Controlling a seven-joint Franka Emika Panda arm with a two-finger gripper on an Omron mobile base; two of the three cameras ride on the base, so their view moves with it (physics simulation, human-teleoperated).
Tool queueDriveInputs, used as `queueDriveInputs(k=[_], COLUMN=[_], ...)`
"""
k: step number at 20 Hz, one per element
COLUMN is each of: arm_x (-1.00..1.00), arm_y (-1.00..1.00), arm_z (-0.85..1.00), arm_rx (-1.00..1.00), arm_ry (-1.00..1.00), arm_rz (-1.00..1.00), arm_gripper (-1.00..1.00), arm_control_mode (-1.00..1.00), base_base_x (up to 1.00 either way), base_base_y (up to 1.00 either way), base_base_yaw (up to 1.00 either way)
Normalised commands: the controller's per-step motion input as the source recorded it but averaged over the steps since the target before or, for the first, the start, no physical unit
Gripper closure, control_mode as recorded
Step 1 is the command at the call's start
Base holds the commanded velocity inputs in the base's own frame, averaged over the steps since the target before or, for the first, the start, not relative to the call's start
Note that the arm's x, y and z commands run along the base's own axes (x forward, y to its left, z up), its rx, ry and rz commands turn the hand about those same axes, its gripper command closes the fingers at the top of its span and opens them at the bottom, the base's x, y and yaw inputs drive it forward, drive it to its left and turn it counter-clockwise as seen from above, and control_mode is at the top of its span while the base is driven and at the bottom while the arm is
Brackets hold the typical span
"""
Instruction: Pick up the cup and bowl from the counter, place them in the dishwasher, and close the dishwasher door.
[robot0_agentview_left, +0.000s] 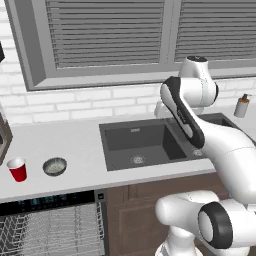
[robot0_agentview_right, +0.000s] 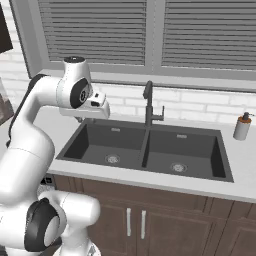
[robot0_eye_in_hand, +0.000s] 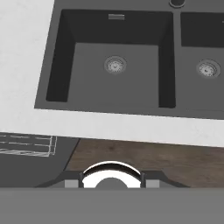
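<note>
The fingers (robot0_agentview_right: 80, 119) hang above the sink's (robot0_agentview_right: 145, 150) left basin; they are spread open. The cup (robot0_agentview_left: 17, 169) and bowl (robot0_agentview_left: 54, 166) sit well apart from them, near the bench's (robot0_agentview_left: 60, 140) front edge.

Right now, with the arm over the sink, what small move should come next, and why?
Probably swing the arm toward the robot's left, toward the cup. It stands beside the bowl on the counter, both untouched and left of the sink, where the hand view looks down. The dishwasher already stands open below them, racks showing, so picking up comes first.
</note>
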Motion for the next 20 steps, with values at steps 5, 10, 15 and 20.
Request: queueDriveInputs(k=[5,10,15,20], arm_x=[-0.2,-0.13,-0.04,0.0], arm_y=[0.58,0.99,0.83,0.66], arm_z=[0.0,0.0,0.0,0.0], arm_rx=[-0.11,-0.14,-0.04,0.0], arm_ry=[-0.07,-0.03,0.0,0.01], arm_rz=[0.08,0.22,0.19,0.11], arm_gripper=[-1.0,-1.0,-1.0,-1.0], arm_control_mode=[-1.0,-1.0,-1.0,-1.0], base_base_x=[0.0,0.0,0.0,0.0], base_base_y=[0.0,0.0,0.0,0.0], base_base_yaw=[0.0,0.0,0.0,0.0])
